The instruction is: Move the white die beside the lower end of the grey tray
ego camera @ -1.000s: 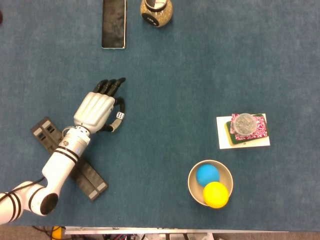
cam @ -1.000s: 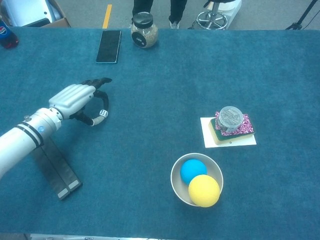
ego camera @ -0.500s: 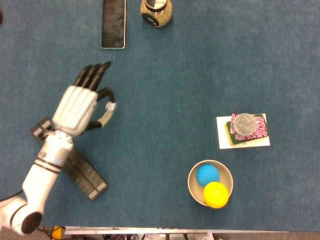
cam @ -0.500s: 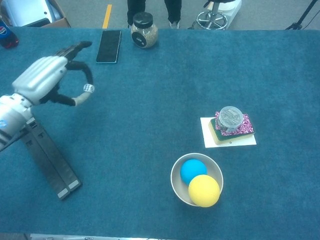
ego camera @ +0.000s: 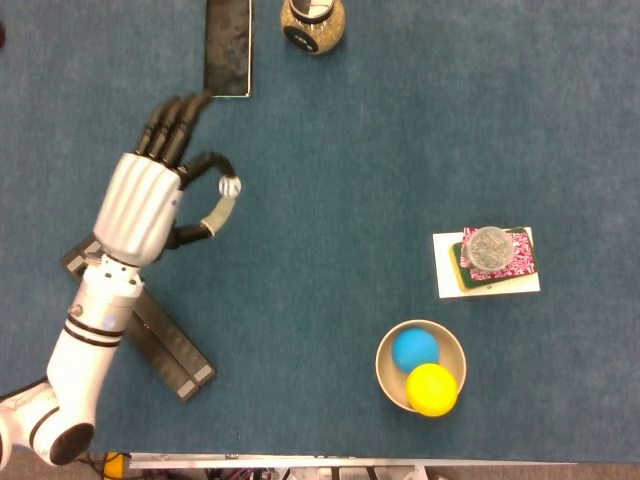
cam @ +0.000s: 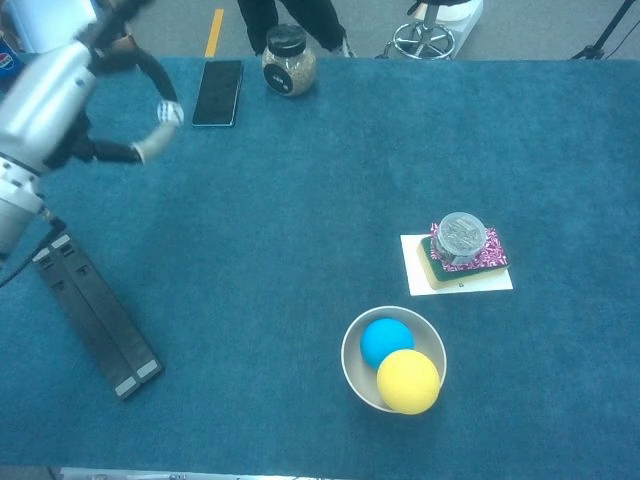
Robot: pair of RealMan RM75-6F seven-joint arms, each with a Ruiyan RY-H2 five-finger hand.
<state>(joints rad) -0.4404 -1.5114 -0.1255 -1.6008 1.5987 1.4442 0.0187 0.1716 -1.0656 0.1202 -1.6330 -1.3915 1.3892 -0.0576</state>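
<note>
**Head view update: die's off the table and heading for the tray**

Head view has my left hand (ego camera: 150, 205) pinching the white die (ego camera: 230, 185) between thumb and a fingertip, other fingers stretched out toward the far side; a second ago that die was down at the cloth, already in that pinch, half a second ago it was just lifted, and now it's higher and further out, so the pick is done and I'm into the carry; chest view agrees, die (cam: 171, 112) held well above the table (cam: 320, 180).

Grey tray (ego camera: 228, 47) is the dark hinged bar under my forearm, its near end well short of my fingertips; I reckon the drop spot is the bare cloth by that near end, so still some travel left.

Other stuff: grain jar (ego camera: 312, 24) sits just right of the phone, so I'd keep clear of it; bowl (ego camera: 389, 372) with blue ball (ego camera: 415, 348) and yellow ball (ego camera: 431, 389), plus the card stack with a glass (ego camera: 488, 250), well off to the right.

Right hand isn't in either view.
</note>
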